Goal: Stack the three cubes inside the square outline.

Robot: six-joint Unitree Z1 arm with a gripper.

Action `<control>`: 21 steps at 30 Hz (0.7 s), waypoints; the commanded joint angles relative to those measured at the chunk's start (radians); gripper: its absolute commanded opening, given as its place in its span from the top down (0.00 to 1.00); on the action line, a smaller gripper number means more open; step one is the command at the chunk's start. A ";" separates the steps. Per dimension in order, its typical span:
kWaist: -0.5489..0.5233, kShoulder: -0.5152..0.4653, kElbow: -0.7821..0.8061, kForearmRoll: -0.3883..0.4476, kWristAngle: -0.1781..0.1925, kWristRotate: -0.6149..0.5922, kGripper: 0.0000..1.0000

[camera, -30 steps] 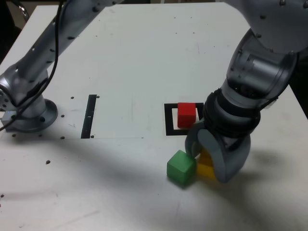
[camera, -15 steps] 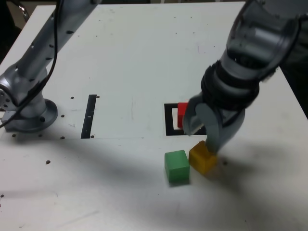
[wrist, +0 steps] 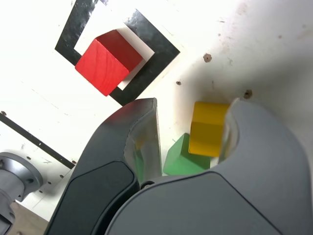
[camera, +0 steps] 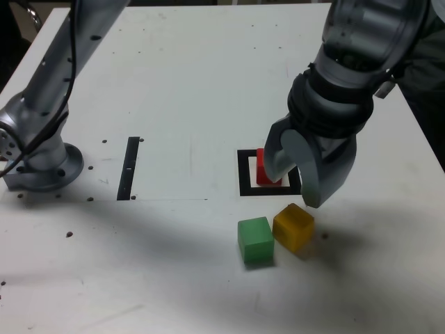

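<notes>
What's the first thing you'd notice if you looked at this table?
The big grey robot gripper hanging over the white table, its fingers apart and empty. Just beneath it sit a small matte yellow cube and a matte green cube, side by side. Behind them, a matte red cube rests in the thick black square outline.

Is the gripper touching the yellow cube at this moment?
Apart. In the exterior view the gripper hangs above the yellow cube, with white table visible between its fingertips and the cube's top.
</notes>
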State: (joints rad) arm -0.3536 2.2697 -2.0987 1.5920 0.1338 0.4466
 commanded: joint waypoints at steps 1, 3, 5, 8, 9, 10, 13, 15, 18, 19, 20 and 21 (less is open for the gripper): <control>-0.017 -0.015 0.002 0.006 0.008 0.006 0.00; -0.029 -0.016 0.003 0.005 0.012 0.013 0.00; -0.040 -0.015 0.006 0.003 0.013 0.023 0.00; -0.057 -0.009 0.011 -0.002 0.013 0.046 0.00; -0.060 -0.006 0.012 -0.004 0.013 0.054 0.00; -0.064 -0.002 0.011 -0.006 0.013 0.062 0.00; -0.070 0.013 0.004 -0.009 0.013 0.092 0.00; -0.071 0.023 -0.001 -0.010 0.014 0.116 0.00; -0.073 0.037 -0.007 -0.013 0.019 0.153 0.00; -0.074 0.042 -0.009 -0.013 0.022 0.164 0.00; -0.074 0.047 -0.012 -0.014 0.025 0.175 0.00; -0.074 0.051 -0.014 -0.014 0.029 0.184 0.00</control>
State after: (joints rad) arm -0.4262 2.3095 -2.1052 1.5737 0.1550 0.6140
